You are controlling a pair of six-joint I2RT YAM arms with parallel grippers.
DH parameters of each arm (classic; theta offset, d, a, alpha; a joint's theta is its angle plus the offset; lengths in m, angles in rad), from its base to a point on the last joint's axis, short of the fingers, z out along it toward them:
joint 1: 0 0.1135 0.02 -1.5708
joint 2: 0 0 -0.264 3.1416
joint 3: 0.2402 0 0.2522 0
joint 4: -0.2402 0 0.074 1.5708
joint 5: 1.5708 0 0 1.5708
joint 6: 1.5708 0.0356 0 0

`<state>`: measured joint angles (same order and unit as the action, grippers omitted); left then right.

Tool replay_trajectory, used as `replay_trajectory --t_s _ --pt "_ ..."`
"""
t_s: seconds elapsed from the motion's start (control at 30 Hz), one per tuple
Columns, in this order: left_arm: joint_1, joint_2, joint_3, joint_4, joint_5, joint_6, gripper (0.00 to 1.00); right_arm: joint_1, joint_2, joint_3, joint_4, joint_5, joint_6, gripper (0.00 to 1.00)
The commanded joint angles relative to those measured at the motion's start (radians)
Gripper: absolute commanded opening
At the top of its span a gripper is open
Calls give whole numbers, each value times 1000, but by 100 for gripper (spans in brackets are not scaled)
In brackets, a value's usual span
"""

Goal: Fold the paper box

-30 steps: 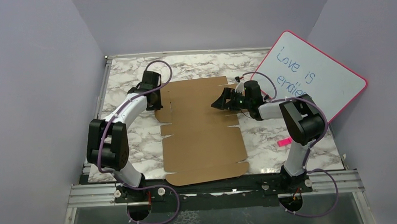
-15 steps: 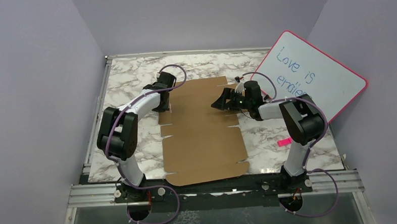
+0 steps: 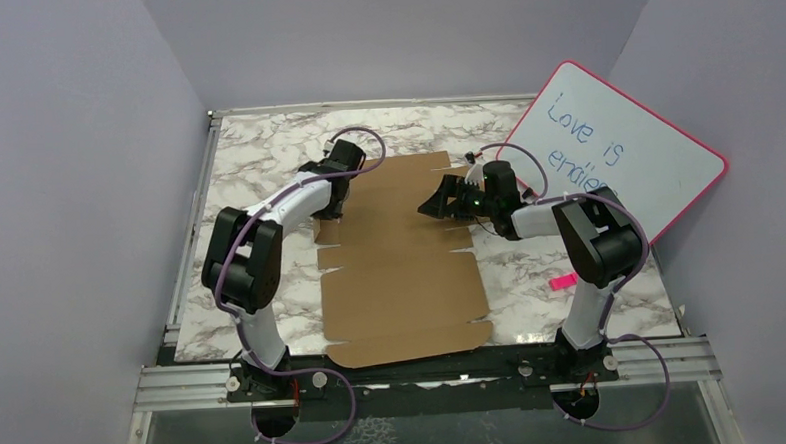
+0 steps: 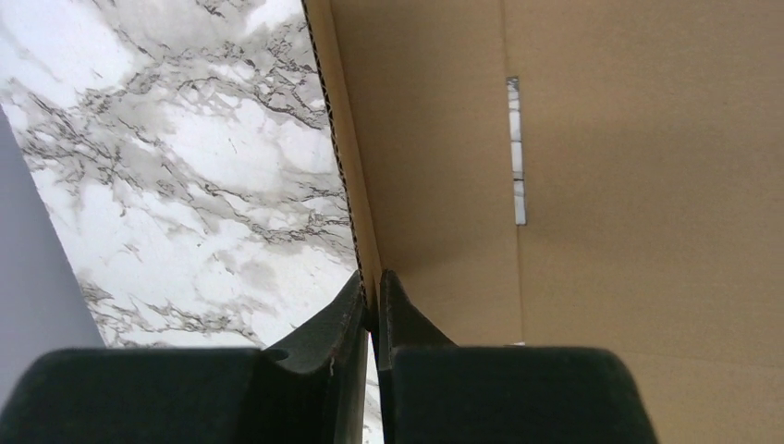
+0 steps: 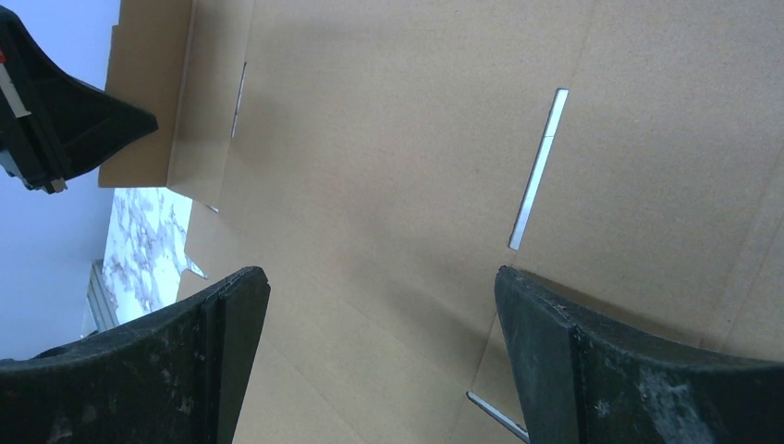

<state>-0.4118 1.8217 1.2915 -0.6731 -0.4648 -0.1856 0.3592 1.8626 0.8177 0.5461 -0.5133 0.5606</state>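
The paper box [image 3: 401, 272] is a flat brown die-cut cardboard sheet lying on the marble table, with flaps and slits along both sides. My left gripper [image 3: 330, 207] is at the sheet's far left flap. In the left wrist view that gripper [image 4: 372, 291] is shut on the flap's corrugated edge, and the cardboard [image 4: 601, 185] rises on the right. My right gripper [image 3: 430, 205] is over the sheet's far right part, with its jaws wide apart. In the right wrist view it [image 5: 381, 296] holds nothing, with only cardboard [image 5: 388, 166] below it.
A pink-rimmed whiteboard [image 3: 616, 152] with blue writing leans against the right wall at the back. A small pink item [image 3: 563, 282] lies on the marble table [image 3: 256, 148] near the right arm. Grey walls close in three sides.
My left arm has shifted slightly rightward at the sheet's left edge and its jaws have stayed shut on the far left flap. The right arm has not moved.
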Motion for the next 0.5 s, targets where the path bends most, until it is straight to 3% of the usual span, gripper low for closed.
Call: replay_trajectory --t_s 0.0,0.27,0.47 --pt "-42 12 54 -37 -26 6 9 14 43 -31 -70 38 3 98" --pt "-107 34 96 -69 -41 -12 10 17 46 -31 -65 34 10 98" --pt "-142 59 130 -95 -83 -17 17 21 45 -29 -64 36 13 98"
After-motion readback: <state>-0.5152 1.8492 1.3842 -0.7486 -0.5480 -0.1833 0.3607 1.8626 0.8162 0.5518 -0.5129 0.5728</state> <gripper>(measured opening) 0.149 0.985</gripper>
